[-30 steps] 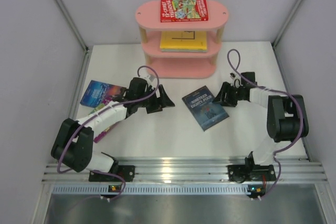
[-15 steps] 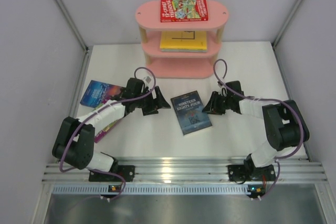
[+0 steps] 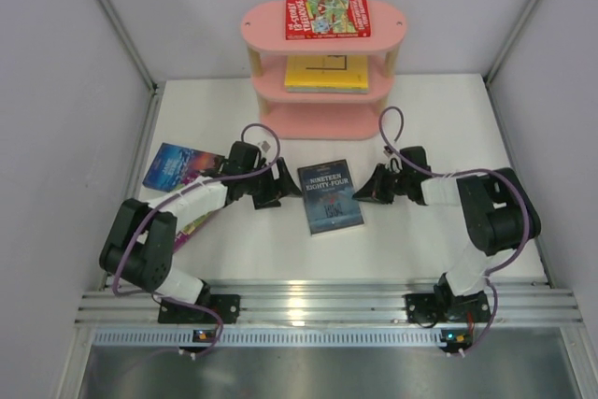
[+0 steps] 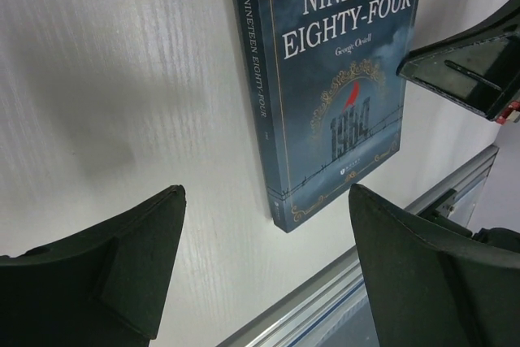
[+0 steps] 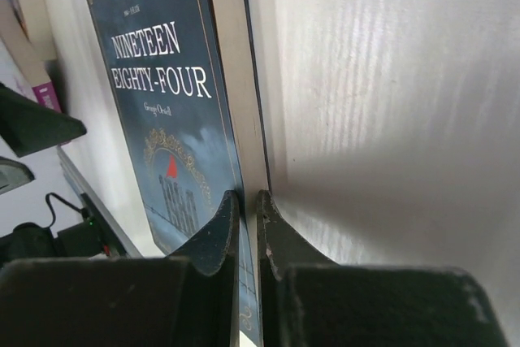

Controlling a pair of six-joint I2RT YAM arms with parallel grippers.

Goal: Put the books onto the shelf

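On shelf (image 3: 257, 30): red book (image 3: 327, 18), top tier; yellow book (image 3: 327, 72), middle tier. Before shelf, on bench (image 3: 439, 123): navy book (image 3: 329, 195); blue book (image 3: 173, 165), purple book (image 3: 191, 225), further left. Left gripper (image 3: 290, 188) released, empty. Right gripper (image 3: 366, 195) clenched at navy book's edge, hold unclear. Three apparently unplaced.

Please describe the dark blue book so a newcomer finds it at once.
Find the pink shelf at the back of the table. In front of it, between the left hand and right hand, lies the navy book. Only it bears the white title Nineteen Eighty-Four.
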